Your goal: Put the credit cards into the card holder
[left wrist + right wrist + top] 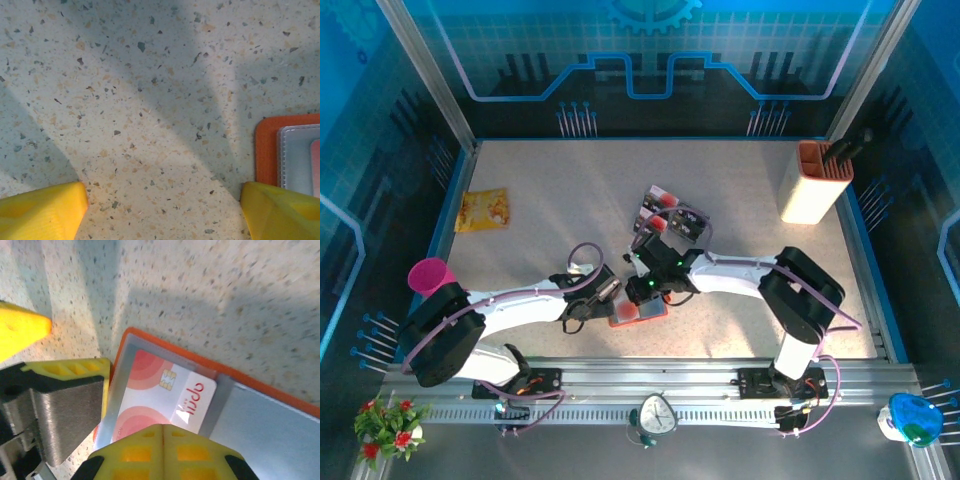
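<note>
From above, the holder (638, 312) lay open near the middle of the tabletop (520, 270), toward its near edge. The left fingers (608, 293) were at the holder's left side and the right fingers (650, 295) over it. The spare cards (670, 215) were heaped just beyond, toward the far edge, nearer the right arm. In the left wrist view, the left fingers (42, 210) stood spread over bare tabletop, pinching nothing, with a corner of the holder (267, 150) beside the right-hand one. In the right wrist view, the right fingers (162, 455) were pressed together with nothing between them, their tips at the near short edge of a pink-and-white card (165, 395). That card lay on the holder's clear pocket with its long axis toward the tips, and I could not tell whether it was fully seated. Any push to seat it looked to be the right arm's, away from the tips, while a left finger (65, 405) flanked the holder's edge.
</note>
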Tool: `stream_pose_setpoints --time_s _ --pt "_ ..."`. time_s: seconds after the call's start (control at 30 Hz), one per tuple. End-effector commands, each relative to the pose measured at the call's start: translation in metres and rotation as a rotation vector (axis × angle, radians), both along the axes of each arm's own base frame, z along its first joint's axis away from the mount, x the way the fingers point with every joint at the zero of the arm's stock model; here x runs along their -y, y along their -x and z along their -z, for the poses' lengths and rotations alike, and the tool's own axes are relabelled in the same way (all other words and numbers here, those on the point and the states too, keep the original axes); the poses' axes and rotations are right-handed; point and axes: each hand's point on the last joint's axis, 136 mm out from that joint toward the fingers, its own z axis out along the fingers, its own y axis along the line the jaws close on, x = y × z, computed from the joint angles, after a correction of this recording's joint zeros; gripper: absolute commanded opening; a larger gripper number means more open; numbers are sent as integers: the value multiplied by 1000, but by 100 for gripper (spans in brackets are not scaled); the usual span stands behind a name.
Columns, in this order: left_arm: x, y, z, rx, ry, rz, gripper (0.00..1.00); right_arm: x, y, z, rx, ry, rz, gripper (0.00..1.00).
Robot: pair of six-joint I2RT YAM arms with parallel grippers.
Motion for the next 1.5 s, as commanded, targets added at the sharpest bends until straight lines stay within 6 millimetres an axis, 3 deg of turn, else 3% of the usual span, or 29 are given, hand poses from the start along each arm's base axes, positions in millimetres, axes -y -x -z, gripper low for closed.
stream_pose_setpoints --time_s 0.0,0.6,1.13,1.3,1.47 --pt "-4 9 25 -47 -3 17 83 17 -3 5 -6 45 28 3" --pt "-4 9 26 -42 0 21 83 12 8 35 -63 97 -1 0" --pt "-3 9 26 -39 7 23 83 -15 25 37 -80 79 -45 0" --pt "-1 5 12 -14 17 28 83 -15 21 36 -74 78 -41 0" --pt "-2 -1 -12 44 49 19 83 -6 14 21 -45 52 -7 3"
